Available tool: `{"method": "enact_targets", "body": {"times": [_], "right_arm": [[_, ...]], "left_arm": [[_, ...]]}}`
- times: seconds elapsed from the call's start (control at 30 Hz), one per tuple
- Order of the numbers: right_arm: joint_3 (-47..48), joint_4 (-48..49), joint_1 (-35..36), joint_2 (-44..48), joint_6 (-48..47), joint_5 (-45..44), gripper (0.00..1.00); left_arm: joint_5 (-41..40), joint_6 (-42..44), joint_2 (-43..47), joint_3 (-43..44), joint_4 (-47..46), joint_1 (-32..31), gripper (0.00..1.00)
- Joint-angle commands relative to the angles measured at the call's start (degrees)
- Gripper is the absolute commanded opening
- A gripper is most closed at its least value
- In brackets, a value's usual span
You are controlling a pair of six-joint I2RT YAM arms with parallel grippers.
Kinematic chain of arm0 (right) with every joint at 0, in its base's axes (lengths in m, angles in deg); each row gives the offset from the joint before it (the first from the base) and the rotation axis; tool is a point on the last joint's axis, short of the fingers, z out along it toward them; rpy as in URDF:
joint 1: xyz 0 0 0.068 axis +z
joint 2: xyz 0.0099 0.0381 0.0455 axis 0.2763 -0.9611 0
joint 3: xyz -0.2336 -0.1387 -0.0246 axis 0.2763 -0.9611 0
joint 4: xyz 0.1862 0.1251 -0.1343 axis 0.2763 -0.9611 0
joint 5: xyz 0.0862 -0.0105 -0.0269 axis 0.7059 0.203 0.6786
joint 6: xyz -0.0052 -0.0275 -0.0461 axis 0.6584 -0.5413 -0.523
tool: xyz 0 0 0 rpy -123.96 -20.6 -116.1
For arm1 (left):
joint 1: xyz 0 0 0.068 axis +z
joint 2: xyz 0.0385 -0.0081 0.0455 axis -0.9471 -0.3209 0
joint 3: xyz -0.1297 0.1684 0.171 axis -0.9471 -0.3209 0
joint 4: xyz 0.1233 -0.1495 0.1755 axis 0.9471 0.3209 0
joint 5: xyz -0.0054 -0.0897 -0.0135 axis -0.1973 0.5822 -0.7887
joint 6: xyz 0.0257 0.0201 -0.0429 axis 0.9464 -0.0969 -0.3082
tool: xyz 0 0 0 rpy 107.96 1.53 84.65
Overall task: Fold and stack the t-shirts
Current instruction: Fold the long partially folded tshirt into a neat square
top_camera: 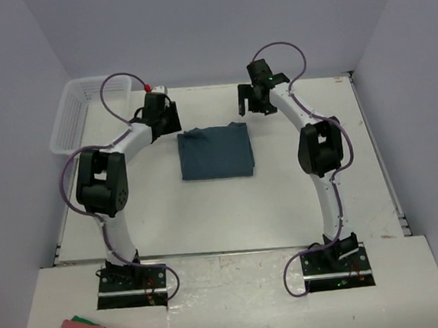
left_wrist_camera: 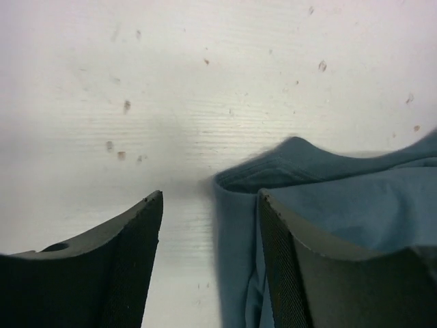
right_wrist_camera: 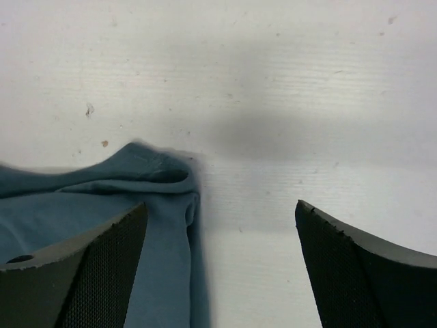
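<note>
T-shirt [top_camera: 216, 152], blue, lies folded on the table [top_camera: 208, 218]. Left gripper [left_wrist_camera: 208, 201] hangs at its far-left corner, right gripper [right_wrist_camera: 220, 208] at far-right. Both pairs of fingers apart.

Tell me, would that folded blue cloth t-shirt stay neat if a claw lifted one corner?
Probably not. The folded blue cloth t-shirt shows soft rumpled folds at its corner, so it would likely droop and unfold. It looks thin, so probably light. Pushed across the white table, it would likely bunch rather than slide whole.

The blue t-shirt [top_camera: 215, 152] is soft matt cloth on a speckled matt white table [top_camera: 208, 211]; the jaws are textured black.
</note>
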Motion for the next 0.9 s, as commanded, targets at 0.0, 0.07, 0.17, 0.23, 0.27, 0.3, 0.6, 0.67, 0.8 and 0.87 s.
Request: {"method": "enact_targets", "body": {"times": [0.0, 0.07, 0.17, 0.23, 0.27, 0.3, 0.6, 0.67, 0.8, 0.87], "right_arm": [[1.5, 0.6, 0.4, 10.7, -4.7, -2.2, 0.89], [-7.6, 3.2, 0.5, 17.5, -3.5, -0.7, 0.89], [-14.2, 3.6, 0.9, 20.9, -1.5, 0.8, 0.86], [-16.6, 4.1, 1.4, 22.7, -1.2, 2.8, 0.84], [-17.9, 4.0, 1.6, 23.0, -1.8, 3.5, 0.81], [-18.7, 4.1, 1.9, 23.3, -1.7, 3.5, 0.81], [-25.3, 5.4, 2.3, 25.1, 0.9, 6.2, 0.79], [-27.0, 5.9, 2.4, 25.4, 1.5, 7.5, 0.75], [-30.3, 7.7, 3.2, 26.2, 2.0, 8.6, 0.73], [-31.9, 8.6, 3.5, 26.3, 2.2, 9.1, 0.73]], "left_arm": [[-9.8, 5.1, 12.4, -2.2, -10.1, -1.2, 0.60], [-10.5, 3.1, 17.0, -4.6, -7.6, -2.2, 0.60], [-9.8, 0.9, 18.9, -4.5, -4.7, -4.3, 0.59], [-7.5, 0.8, 17.7, -3.8, -3.6, -6.5, 0.59], [-3.2, 0.8, 16.6, -3.2, -2.9, -6.9, 0.59], [-0.9, 0.1, 15.2, -2.2, -0.3, -7.0, 0.59], [1.0, -0.8, 6.2, 0.5, 2.0, -7.6, 0.49], [-0.8, -0.7, 5.7, 0.5, 2.0, -8.2, 0.49], [-2.1, -0.1, 4.8, 1.0, 2.4, -9.0, 0.49], [-2.4, 0.0, 4.5, 1.2, 2.4, -9.2, 0.49]]}}
